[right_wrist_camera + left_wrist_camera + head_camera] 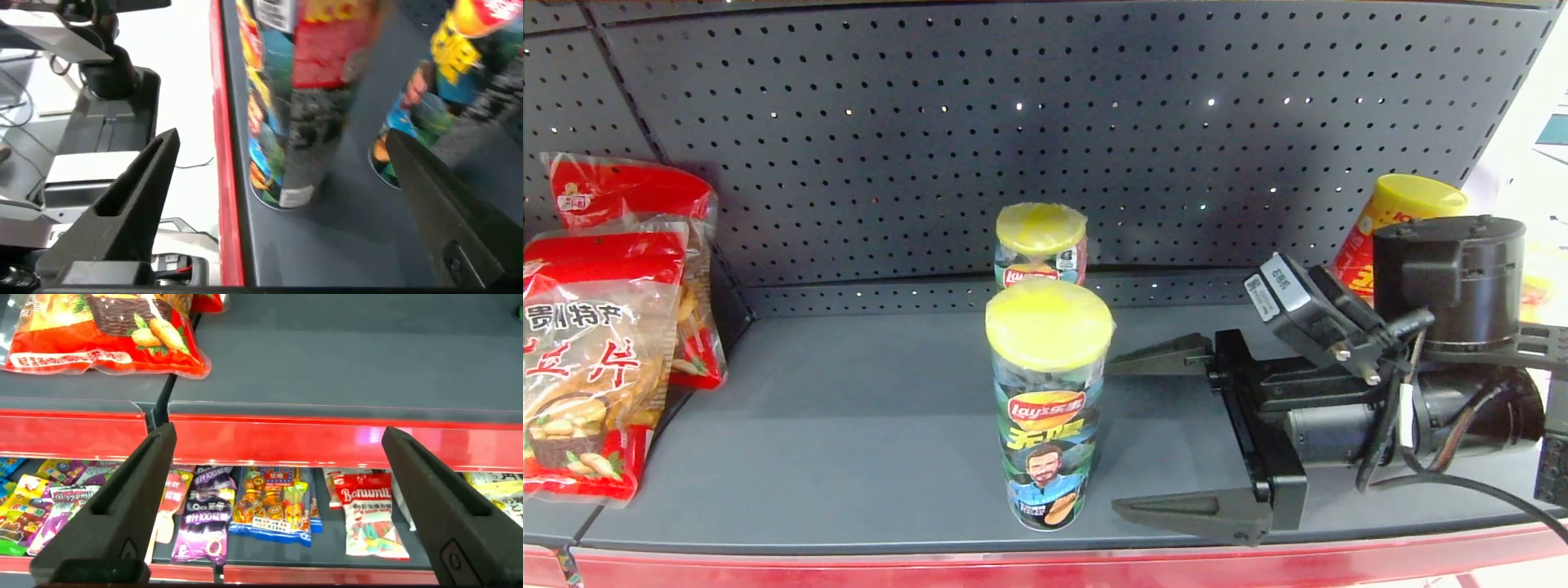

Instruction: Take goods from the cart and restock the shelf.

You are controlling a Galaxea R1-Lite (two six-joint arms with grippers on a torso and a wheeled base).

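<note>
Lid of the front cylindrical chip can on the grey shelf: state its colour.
Yellow. The can's round plastic lid shows best in the head view.

The black two-fingered right gripper (1168, 433) reaches in level just behind the red front lip of the shelf (849, 563), its tapered fingers spread wide, one near the lip, one deeper in. The matching left gripper (278, 510) faces that lip from outside, fingers wide apart.
</note>
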